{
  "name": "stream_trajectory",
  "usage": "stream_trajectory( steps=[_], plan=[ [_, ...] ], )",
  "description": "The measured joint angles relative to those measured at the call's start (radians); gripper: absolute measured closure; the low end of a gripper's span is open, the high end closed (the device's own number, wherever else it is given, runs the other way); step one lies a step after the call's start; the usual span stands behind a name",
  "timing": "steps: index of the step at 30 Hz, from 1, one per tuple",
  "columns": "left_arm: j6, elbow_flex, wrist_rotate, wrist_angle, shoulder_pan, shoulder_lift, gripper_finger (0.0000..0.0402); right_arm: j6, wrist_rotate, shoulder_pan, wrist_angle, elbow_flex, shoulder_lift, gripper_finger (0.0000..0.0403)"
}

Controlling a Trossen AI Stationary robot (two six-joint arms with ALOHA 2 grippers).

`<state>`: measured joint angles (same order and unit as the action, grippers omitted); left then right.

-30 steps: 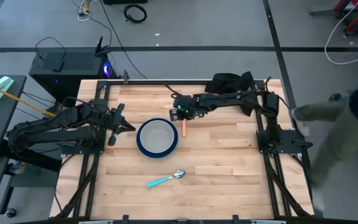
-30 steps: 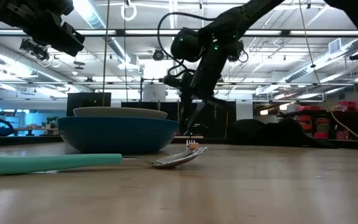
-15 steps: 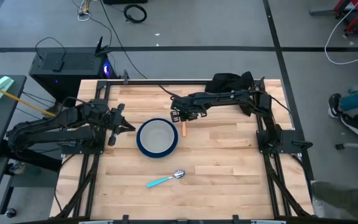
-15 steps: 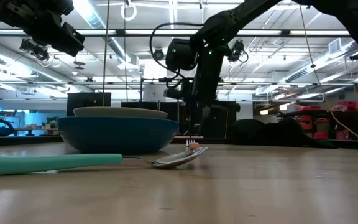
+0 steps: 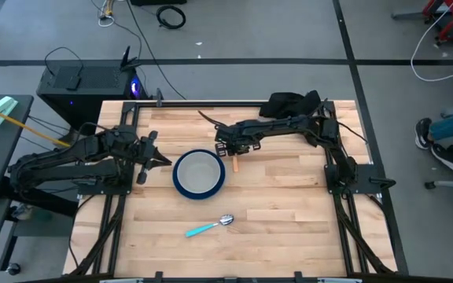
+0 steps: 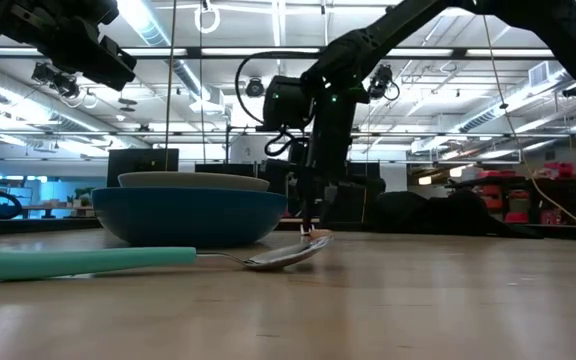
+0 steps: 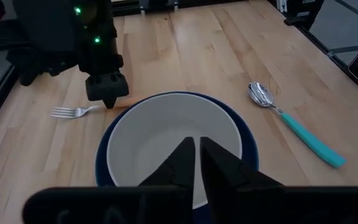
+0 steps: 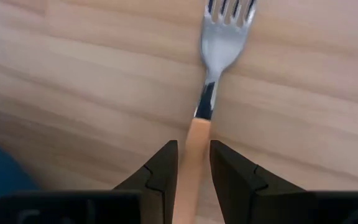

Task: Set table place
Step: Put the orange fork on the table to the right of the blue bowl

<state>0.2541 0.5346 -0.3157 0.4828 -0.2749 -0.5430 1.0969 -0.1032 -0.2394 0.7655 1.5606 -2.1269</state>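
Your right gripper [image 8: 190, 163] has its fingers open just wider than the fork [image 8: 211, 93], straddling the orange handle without visibly pinching it; the tines point away from the wrist and the fork lies flat on the table [image 5: 289, 204]. Seen from above, that gripper [image 5: 233, 149] sits just beside the plate [image 5: 178, 182], at its far right edge, with the handle [image 5: 235, 163] showing below it. Judging by this, the step in hand is taking hold of the fork, so keep the fingers square to the handle and centred on it, settle low enough to catch its sides, then squeeze gently; a thin flat handle may slip or pivot if you grab it off-centre. Mind the rim of the plate close by when you lift. The bowl [image 7: 176, 140] rests inside the plate, and the spoon [image 5: 208, 226] lies well apart, nearer the front edge. Your left gripper [image 7: 197, 163] waits on the plate's other side, fingers nearly together and empty.
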Motion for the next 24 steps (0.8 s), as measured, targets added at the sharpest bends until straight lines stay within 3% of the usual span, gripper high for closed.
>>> stream_trajectory(
  steps=[24],
  plan=[
    [0.000, 0.000, 0.000, 0.000, 0.000, 0.000, 0.0366, 0.036, -0.001, 0.002, 0.005, -0.001, -0.025, 0.0302]
  ],
)
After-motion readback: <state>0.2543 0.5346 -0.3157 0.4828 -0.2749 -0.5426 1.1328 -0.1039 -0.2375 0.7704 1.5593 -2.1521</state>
